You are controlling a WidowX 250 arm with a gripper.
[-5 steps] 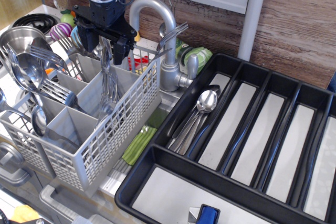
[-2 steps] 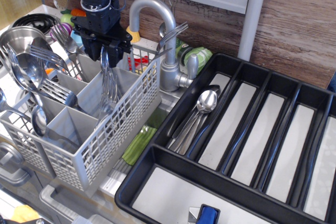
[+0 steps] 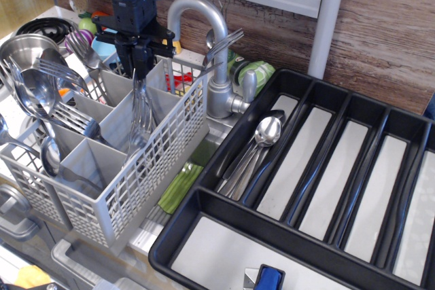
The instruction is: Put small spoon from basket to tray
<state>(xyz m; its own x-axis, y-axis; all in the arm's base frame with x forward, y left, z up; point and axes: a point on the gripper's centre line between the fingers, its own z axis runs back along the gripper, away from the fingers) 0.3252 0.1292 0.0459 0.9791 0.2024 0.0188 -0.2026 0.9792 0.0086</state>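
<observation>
The light grey slotted basket (image 3: 160, 164) stands at the left, next to the tap. The small spoon (image 3: 141, 110) stands upright in a middle-back compartment, with its thin handle pointing down among other slim steel handles. My gripper (image 3: 139, 64) hangs straight down over that compartment, its fingers drawn together on the spoon's bowl end. The spoon's bowl is hidden by my gripper. The black tray (image 3: 204, 198) lies at the right with long grey-floored compartments. Its leftmost long compartment holds a few spoons (image 3: 265, 130).
A chrome tap (image 3: 211, 28) rises just right of the gripper, between basket and tray. Forks (image 3: 64, 73) and large spoons (image 3: 30, 96) stick out of the basket's left compartments. A steel pot (image 3: 24, 45) sits far left. A green item (image 3: 180, 188) lies below the basket.
The gripper has shifted a little, and its fingers have closed from wide apart to pinched on the spoon's bowl end.
</observation>
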